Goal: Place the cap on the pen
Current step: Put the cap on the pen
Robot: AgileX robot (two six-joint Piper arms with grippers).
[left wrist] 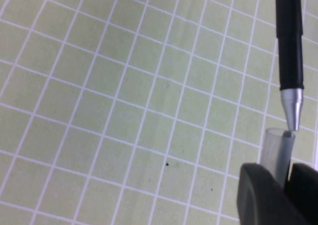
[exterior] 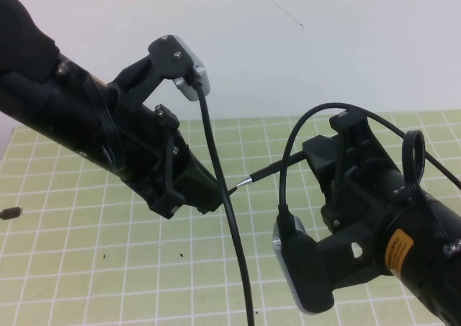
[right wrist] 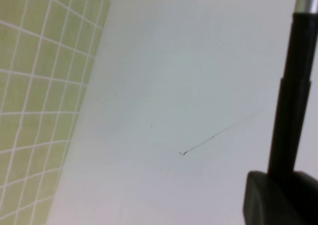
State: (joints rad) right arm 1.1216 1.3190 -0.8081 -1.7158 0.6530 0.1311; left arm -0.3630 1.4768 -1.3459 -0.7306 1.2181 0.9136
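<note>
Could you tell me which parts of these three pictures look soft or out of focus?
High view: left gripper and right gripper are fairly sharp, lit evenly. Left wrist view: the mat is sharp, the clear cap and dark fingers are blurred. Right wrist view: the pen is soft-edged.

Both arms raised over the mat, grippers drawn close together at its middle

The left arm reaches in from the upper left, its left gripper (exterior: 216, 194) angled down toward the centre, fingers (left wrist: 263, 195) clamped on the clear cap (left wrist: 277, 153). The right arm comes from the lower right, its right gripper (exterior: 308, 155) pointed toward the left one, closed on the pen (exterior: 268, 172), whose silver tip meets the cap's open mouth
</note>
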